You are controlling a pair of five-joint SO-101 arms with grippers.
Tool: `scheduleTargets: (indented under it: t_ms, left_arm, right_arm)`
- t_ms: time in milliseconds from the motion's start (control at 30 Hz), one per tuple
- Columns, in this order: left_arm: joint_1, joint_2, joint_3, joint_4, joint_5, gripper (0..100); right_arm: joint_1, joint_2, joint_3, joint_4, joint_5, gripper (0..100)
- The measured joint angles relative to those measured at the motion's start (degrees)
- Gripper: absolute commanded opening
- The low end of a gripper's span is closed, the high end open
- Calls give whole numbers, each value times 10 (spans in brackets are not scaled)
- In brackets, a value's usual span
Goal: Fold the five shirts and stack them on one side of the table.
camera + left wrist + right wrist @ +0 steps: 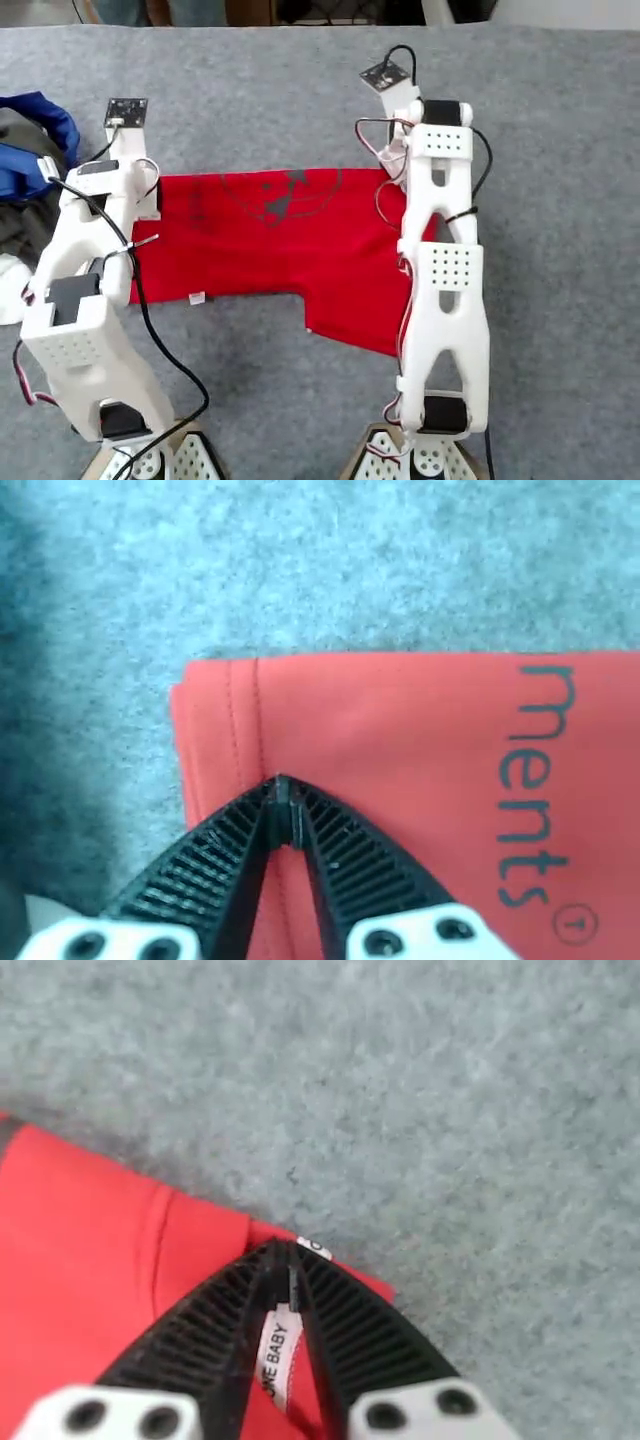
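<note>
- the left arm and the right arm rise from bases at the near table edge, and the bases are cut off by the lower border. bare grey table lies between the bases and runs wide on the outer side of the right arm.
- the red shirt lies flat across the middle of the table, spanning from one arm to the other. its near edge is stepped and comes nearer on the right arm's side. a small white tag sits at that edge.
- the right arm lies over the shirt's right part and hides it. the left arm covers the shirt's left edge.
- left gripper: the fingers are pressed together, pinching the red shirt just inside a stitched hem at its corner. grey table lies beyond the cloth edge.
- right gripper: the fingers are pressed together on a far corner of the red shirt. a white label shows between them, and open grey table lies beyond.
- a dark print marks the far half of the shirt, and its shape is hard to make out.
- past the shirt, an open strip of table runs to the far edge.
- at the far left, a blue garment lies on darker cloth just beside the left arm. this pile is cut off by the side border.
</note>
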Motion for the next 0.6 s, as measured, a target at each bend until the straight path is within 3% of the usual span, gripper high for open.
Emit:
scheduleTargets:
  t_ms: [333, 500, 600]
  left_arm:
    - [-4, -31, 1, 46, 2, 27]
    - [-11, -158, 61, 62, -2, 27]
    - [-12, -263, 146, 62, -52, 27]
  right_arm:
    - [17, -79, -17, 62, 2, 15]
    - [17, -150, -69, 110, 2, 15]
    - [18, -193, -56, 113, 2, 15]
